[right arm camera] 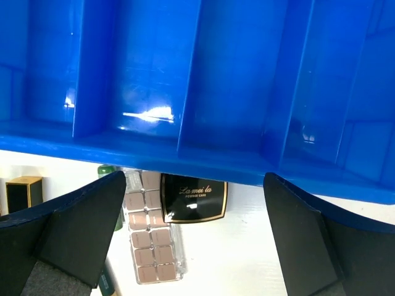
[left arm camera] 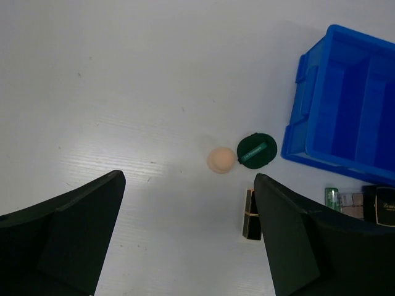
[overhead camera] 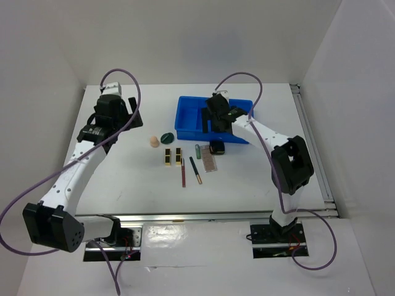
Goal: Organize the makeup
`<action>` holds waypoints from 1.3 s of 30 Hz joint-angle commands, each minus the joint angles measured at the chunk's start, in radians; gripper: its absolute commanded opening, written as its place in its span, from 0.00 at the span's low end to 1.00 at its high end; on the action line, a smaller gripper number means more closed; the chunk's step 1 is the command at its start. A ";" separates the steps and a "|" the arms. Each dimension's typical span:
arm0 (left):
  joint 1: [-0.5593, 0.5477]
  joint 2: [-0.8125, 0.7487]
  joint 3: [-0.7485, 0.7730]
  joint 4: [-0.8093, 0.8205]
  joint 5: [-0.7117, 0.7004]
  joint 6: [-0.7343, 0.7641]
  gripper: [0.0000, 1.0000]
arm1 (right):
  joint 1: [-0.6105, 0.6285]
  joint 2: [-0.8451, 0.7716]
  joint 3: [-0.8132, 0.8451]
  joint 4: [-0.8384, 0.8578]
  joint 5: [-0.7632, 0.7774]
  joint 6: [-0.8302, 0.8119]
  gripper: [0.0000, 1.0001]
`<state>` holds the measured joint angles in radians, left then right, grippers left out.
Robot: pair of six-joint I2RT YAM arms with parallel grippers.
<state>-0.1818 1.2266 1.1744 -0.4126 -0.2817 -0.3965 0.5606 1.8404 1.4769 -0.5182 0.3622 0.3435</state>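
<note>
Makeup (overhead camera: 168, 156) lies loose on the bench (overhead camera: 136, 185) just beside the blue bin (overhead camera: 185, 120), nothing yet sorted; left claw (left arm camera: 188, 209) and right claw (right arm camera: 191, 228) both stand wide open and empty, so the next move likely calls for lowering onto one item, perhaps the peach sponge (left arm camera: 220, 160).

Mid-frame lie a peach sponge (overhead camera: 153, 141) just left of a green sponge (overhead camera: 166, 137). Below them are two upright black-gold lipstick tubes (overhead camera: 168, 156) (overhead camera: 178, 156), two pencils (overhead camera: 183, 173) (overhead camera: 195, 170), a green tube (overhead camera: 198, 151), a pinkish palette (overhead camera: 210, 159) and a black compact (overhead camera: 216, 147).
</note>
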 commanded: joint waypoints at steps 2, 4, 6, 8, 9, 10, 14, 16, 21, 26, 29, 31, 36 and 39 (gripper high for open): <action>-0.011 0.085 0.071 -0.113 -0.005 -0.033 1.00 | 0.007 -0.078 -0.058 0.026 0.018 0.017 1.00; -0.021 0.094 0.071 -0.123 -0.039 -0.045 1.00 | 0.007 -0.092 -0.073 0.026 0.008 0.017 1.00; -0.021 0.117 0.071 -0.132 -0.028 -0.059 1.00 | 0.007 -0.116 -0.096 0.017 -0.002 0.026 1.00; -0.030 0.137 0.093 -0.169 0.015 -0.073 1.00 | 0.007 -0.157 -0.136 0.027 -0.046 0.026 1.00; -0.030 0.158 0.093 -0.184 0.028 -0.073 1.00 | 0.007 -0.177 -0.151 0.047 -0.072 0.026 1.00; -0.030 0.168 0.102 -0.184 0.061 -0.064 1.00 | -0.002 -0.197 -0.168 0.059 -0.100 0.014 1.00; -0.064 0.188 0.090 -0.193 0.098 -0.067 1.00 | -0.039 -0.315 -0.247 0.101 -0.282 0.005 1.00; -0.079 0.197 0.090 -0.193 0.107 -0.087 1.00 | -0.062 -0.336 -0.257 0.080 -0.298 0.017 1.00; -0.088 0.253 0.105 -0.184 0.193 -0.116 0.97 | -0.071 -0.386 -0.286 0.060 -0.307 0.017 1.00; -0.088 0.411 0.201 -0.209 0.178 -0.166 0.90 | -0.090 -0.377 -0.277 0.060 -0.318 0.017 1.00; -0.088 0.462 0.244 -0.199 0.155 -0.177 0.92 | -0.090 -0.368 -0.277 0.050 -0.327 0.017 1.00; -0.088 0.509 0.272 -0.216 0.141 -0.189 0.92 | -0.090 -0.368 -0.277 0.050 -0.327 0.017 1.00; -0.088 0.608 0.307 -0.235 0.076 -0.229 0.88 | -0.090 -0.359 -0.277 0.040 -0.327 0.008 1.00; -0.078 0.661 0.317 -0.213 0.067 -0.251 0.79 | -0.090 -0.349 -0.268 0.040 -0.316 0.008 1.00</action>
<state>-0.2699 1.8408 1.4620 -0.6250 -0.1780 -0.6117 0.4774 1.4868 1.1995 -0.4828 0.0410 0.3550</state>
